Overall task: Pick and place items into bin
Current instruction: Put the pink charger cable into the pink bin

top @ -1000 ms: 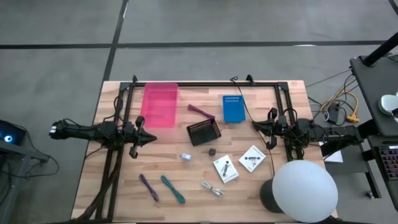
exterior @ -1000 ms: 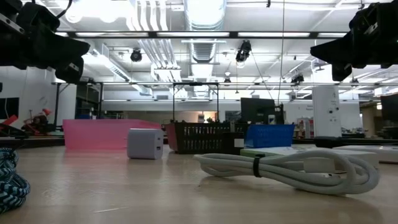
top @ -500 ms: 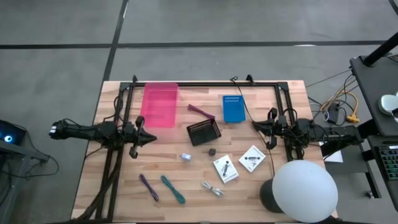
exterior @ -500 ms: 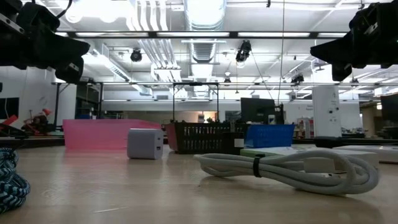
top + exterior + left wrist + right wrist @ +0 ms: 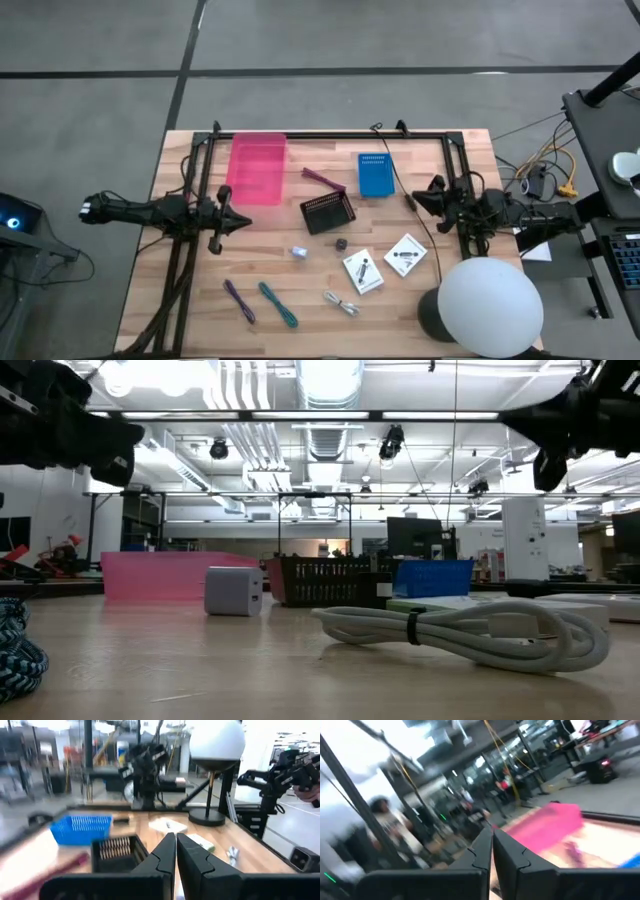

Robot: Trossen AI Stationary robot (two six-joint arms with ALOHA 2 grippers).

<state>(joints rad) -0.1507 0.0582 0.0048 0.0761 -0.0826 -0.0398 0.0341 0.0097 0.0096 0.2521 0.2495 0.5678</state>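
I see the left gripper [image 5: 243,222] clenched on nothing, held above the tabletop [image 5: 150,270] on its left side, just in front of the pink bin [image 5: 256,168]. The right gripper [image 5: 418,195] is likewise clenched with nothing in it, above the right side, between the blue bin [image 5: 375,174] and 1 of the 2 white packets [image 5: 405,254]; the other white packet [image 5: 362,271] lies just beside that one, toward the middle. The black basket [image 5: 328,212] sits mid-table between the 2 coloured bins, with the maroon cord [image 5: 323,179] lying flat on the tabletop just behind it. A small dark knob [image 5: 340,243] rests just in front of the basket, and a small white charger block [image 5: 298,252] is near it to the left. Toward the front edge I note the purple cord [image 5: 238,299] and the green cord [image 5: 278,304] side by side, apart from each other, and a coiled white cable [image 5: 342,303] to their right. In the low view the green cord lies nearest the camera. None of the items is in a bin.
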